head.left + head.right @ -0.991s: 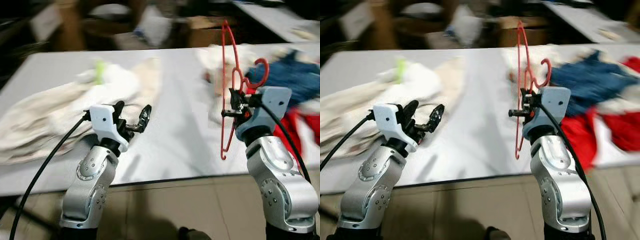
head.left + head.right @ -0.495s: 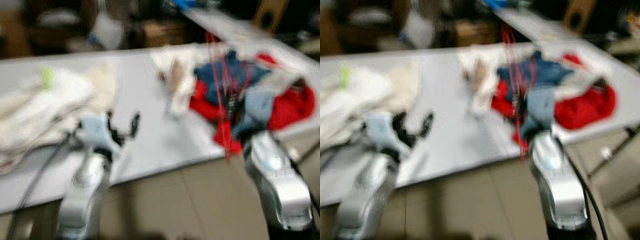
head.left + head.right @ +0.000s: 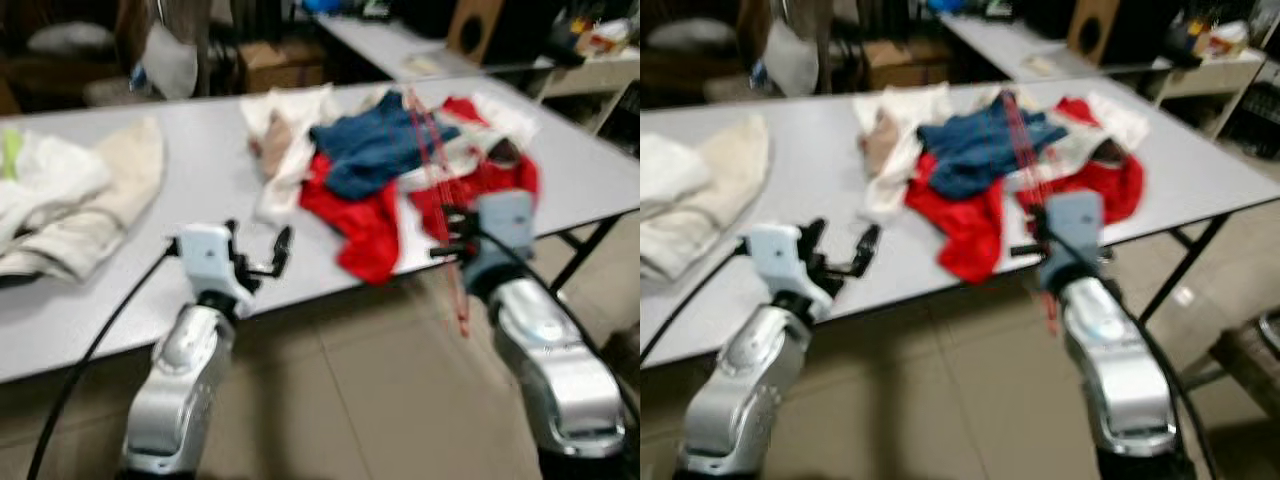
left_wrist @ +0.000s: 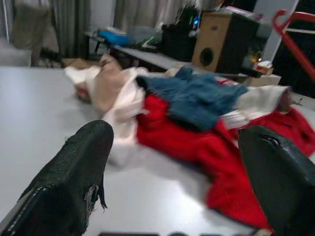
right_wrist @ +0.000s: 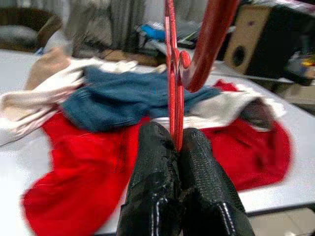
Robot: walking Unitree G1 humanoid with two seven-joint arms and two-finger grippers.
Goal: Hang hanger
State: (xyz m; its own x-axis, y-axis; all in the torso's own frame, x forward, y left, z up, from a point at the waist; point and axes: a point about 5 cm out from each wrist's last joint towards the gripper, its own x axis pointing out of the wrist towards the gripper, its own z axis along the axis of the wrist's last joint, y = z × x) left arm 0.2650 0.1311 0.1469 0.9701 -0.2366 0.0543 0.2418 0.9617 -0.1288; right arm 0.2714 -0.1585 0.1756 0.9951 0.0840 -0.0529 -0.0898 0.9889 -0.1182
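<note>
I am gripping the red hanger tight in my right end effector, low right of centre in the head view, carrying it upright. My left end effector is gaping wide, holding nothing. Beyond, clothes are lying heaped on the desk. I judge this the carrying step; next I need to find a rail.

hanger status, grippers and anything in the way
Right gripper shut on red hanger, held upright. Left gripper open, empty. Table with clothes pile ahead; no rail seen.
</note>
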